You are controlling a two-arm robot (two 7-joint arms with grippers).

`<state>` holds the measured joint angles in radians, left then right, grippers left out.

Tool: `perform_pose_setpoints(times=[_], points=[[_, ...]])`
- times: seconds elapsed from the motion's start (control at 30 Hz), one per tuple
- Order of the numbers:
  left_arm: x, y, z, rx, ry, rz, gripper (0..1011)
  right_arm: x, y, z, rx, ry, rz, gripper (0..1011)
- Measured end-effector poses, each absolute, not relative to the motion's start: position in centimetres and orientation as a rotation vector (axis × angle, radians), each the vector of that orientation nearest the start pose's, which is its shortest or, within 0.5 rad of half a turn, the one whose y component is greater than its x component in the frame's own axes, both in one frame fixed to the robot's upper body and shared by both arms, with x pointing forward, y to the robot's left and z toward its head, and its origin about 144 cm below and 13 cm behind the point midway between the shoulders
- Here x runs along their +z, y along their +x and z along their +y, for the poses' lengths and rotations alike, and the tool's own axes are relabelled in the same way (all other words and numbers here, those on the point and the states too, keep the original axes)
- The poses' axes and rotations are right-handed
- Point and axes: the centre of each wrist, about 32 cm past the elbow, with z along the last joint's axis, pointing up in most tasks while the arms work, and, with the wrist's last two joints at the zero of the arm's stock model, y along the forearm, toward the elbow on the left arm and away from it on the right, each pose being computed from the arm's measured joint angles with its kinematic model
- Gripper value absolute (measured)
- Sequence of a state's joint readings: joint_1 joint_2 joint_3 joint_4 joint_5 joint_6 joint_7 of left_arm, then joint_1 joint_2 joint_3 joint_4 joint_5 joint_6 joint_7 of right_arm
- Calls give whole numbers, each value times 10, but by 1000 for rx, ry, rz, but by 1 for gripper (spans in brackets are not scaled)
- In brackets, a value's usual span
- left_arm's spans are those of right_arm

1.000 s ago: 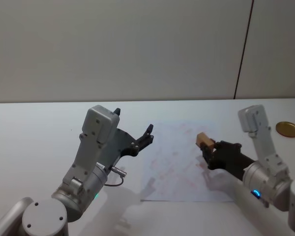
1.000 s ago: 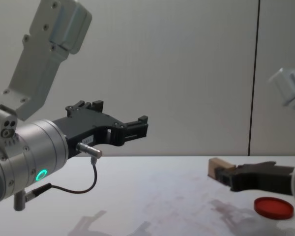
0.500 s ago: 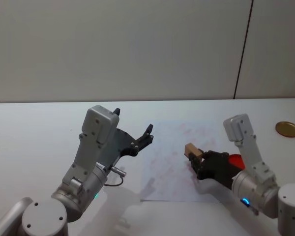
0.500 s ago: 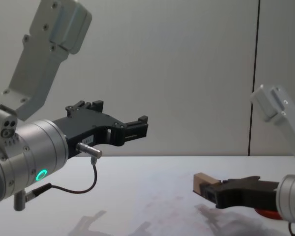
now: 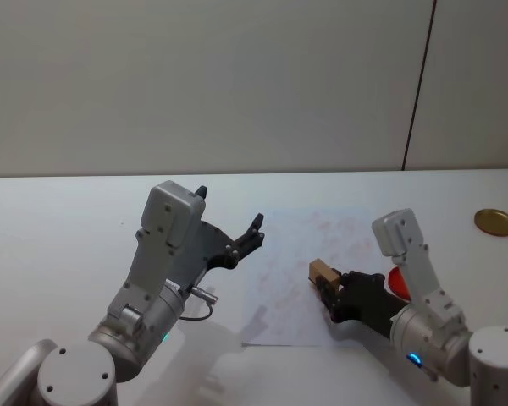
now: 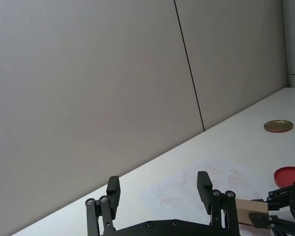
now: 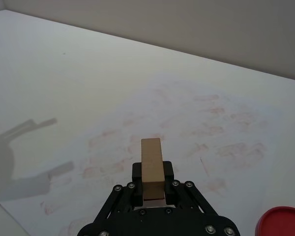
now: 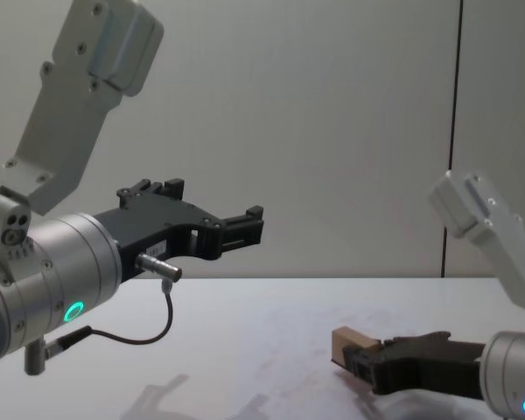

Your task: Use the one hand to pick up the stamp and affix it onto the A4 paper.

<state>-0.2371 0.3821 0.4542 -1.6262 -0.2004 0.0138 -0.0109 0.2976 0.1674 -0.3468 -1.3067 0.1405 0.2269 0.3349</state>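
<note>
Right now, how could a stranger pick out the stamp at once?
Find the white A4 paper with faint red marks in the middle of the table. Over its near right part, the right hand, not the empty left hand, grips the stamp, a small tan wooden block. The red disc beside it is flat and round.

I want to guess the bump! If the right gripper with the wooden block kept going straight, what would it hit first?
Probably the A4 paper: the right gripper points low across it, the stamp leading. The left gripper hangs higher, likely clear, though depth is unclear.
</note>
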Motion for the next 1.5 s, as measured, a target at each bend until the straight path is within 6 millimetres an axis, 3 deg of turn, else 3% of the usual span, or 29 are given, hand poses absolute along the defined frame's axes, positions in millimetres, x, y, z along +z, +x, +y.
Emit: perform_pose_setpoints(times=[1.07, 1.5], points=[[1204, 492, 198, 1124, 61, -268, 993, 1147, 533, -180, -947, -342, 124, 219], [1204, 492, 198, 1124, 61, -268, 993, 1160, 534, -195, -997, -261, 126, 219]])
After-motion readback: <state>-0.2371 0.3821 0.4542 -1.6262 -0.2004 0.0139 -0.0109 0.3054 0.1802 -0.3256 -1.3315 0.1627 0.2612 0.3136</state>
